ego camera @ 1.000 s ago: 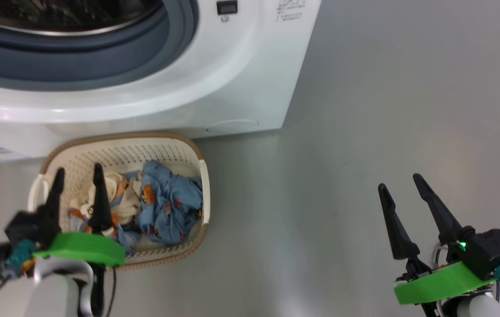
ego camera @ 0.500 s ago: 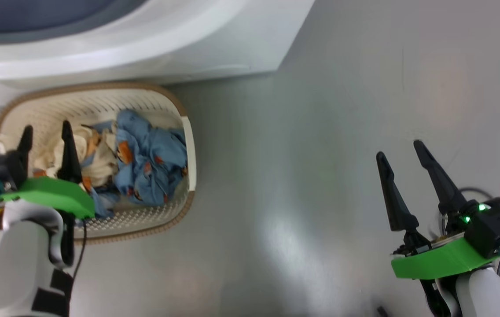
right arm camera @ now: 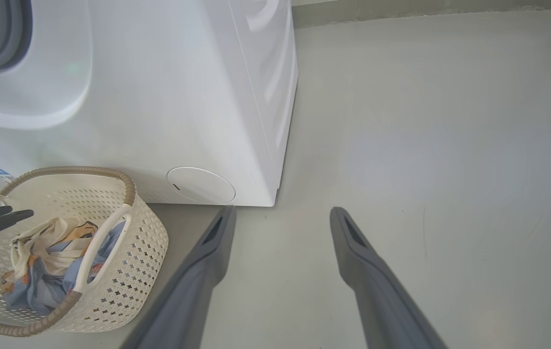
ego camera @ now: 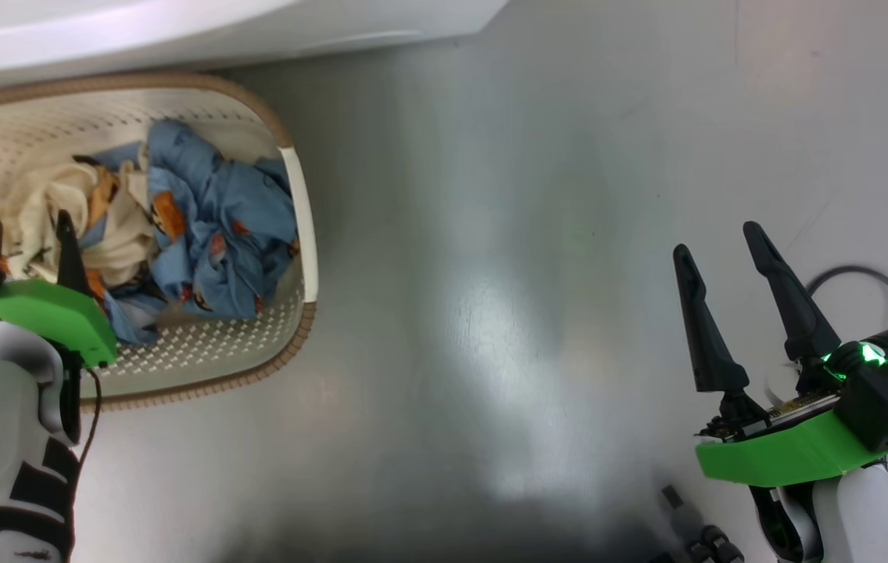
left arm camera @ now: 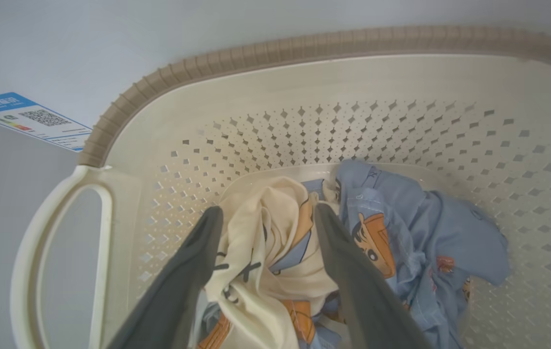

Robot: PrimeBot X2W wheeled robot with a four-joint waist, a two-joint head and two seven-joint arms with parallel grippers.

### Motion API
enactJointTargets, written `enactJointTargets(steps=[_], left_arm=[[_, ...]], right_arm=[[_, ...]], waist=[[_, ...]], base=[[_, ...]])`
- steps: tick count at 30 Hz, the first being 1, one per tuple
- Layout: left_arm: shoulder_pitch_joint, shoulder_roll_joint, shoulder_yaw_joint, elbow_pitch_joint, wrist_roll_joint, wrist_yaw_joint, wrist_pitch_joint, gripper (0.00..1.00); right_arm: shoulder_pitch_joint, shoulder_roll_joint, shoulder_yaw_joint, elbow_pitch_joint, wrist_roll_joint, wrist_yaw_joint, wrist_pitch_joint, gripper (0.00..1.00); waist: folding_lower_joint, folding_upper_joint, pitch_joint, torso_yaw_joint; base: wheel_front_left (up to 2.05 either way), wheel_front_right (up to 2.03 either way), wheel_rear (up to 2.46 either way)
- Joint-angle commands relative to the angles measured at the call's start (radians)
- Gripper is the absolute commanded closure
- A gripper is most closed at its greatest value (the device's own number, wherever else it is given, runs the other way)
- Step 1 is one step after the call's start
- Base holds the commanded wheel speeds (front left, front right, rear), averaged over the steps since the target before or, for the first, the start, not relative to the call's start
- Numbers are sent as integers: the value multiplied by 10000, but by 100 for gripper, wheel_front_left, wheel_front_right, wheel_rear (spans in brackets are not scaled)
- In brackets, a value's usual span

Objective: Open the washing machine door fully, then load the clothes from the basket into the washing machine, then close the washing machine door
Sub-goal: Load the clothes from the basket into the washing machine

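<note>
a laundry area: white washing machine point(right arm camera: 183, 97), basket point(right arm camera: 145, 252) of clothes point(ego camera: 213, 227), bare grey floor point(right arm camera: 426, 145).

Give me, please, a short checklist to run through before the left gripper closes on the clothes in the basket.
1. Left gripper jaws open: ok, spread wide.
2. Cloth between the jaws: ok, the cream garment bunches up between them.
3. Jaws apart from the basket wall: ok, both stand inside it, off the perforated side.
4. Light blue garment out of this grip: cannot tell, it lies right against one jaw.
5. Right gripper out of the way: ok, open over bare floor, apart from the basket.
6. Washing machine door fully open: cannot tell.
</note>
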Motion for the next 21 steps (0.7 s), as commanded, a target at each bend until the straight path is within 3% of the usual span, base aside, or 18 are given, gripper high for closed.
enactJointTargets(steps=[1,7,11,21], left_arm=[[116,489,171,62,157,61,9,0],[-447,770,-54,978,281,-28,303,0],[-901,1069,-432,1637,676,230,736,0],[-1928,1347,-816,2521,821,44,1624,0]], right_arm=[[146,68,171,-247,-52,96,-47,0],[56,158,217,-294,-52,96,-47,0],[-15,232,274,-311,-50,96,-47,0],[-169,352,438,-304,17,96,-47,0]], waist=[[-1,0,299,-74],[-1,0,678,-139],[-1,0,907,-217],[-1,0,1279,-417]], base=[[0,0,0],[0,0,0],[0,0,0],[0,0,0]])
